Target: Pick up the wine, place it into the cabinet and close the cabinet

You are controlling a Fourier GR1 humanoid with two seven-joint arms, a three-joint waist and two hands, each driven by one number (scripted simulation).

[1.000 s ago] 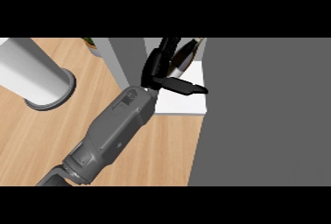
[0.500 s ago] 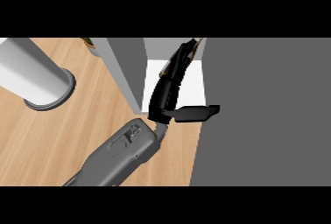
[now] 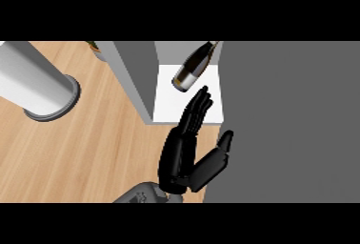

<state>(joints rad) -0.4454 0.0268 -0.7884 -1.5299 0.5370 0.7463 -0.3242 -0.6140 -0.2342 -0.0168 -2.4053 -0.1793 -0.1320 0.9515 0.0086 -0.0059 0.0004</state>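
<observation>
The wine bottle is dark with a pale band near its base and stands tilted inside the open cabinet, on the white shelf. My left hand is just below the bottle with fingers straight and pointing up at it. Its fingertips stop a little short of the bottle's base, and nothing is in the hand. The thumb sticks out to the right, against the wide grey cabinet panel. My right hand does not show.
The cabinet's grey side wall separates the shelf from the wooden counter. A large pale grey cylinder stands on the counter at the left. A small olive object peeks in at the top.
The left hand has let go of the bottle and drawn back down and toward me. The bottle, hidden by the hand before, now stands uncovered in the cabinet.
</observation>
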